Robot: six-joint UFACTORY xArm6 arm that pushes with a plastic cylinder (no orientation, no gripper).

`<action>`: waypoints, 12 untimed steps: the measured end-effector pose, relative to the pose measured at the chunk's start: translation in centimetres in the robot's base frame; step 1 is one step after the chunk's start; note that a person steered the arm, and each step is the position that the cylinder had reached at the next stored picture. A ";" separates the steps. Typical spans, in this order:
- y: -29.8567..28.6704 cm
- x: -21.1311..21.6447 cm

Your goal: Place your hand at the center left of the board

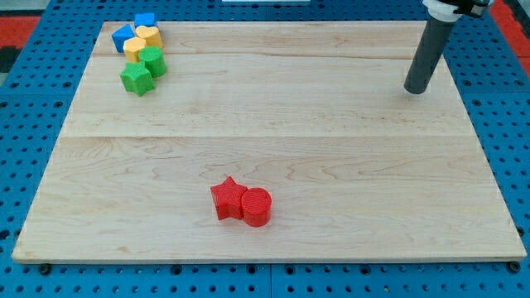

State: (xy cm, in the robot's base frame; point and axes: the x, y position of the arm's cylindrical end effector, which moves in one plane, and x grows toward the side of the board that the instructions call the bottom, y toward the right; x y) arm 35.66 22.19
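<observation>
Nearest, a red star (224, 199) and red cylinder (257, 207) are seen touching, the board's (273, 124) centre left lies unreached, and my tip (416, 89), gripperless and holding nothing, is found far right, so nearly all travel is judged left.

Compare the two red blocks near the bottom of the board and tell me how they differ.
The red star block has pointed arms, while the red cylinder block is round with a flat circular top. The star lies toward the view's left, the cylinder toward the view's right and slightly lower in the view. They share the same red colour, look similar in size, and sit touching each other, far from my tip.
</observation>
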 end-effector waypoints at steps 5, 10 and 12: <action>-5.4 8.2; -32.8 9.1; -48.1 4.4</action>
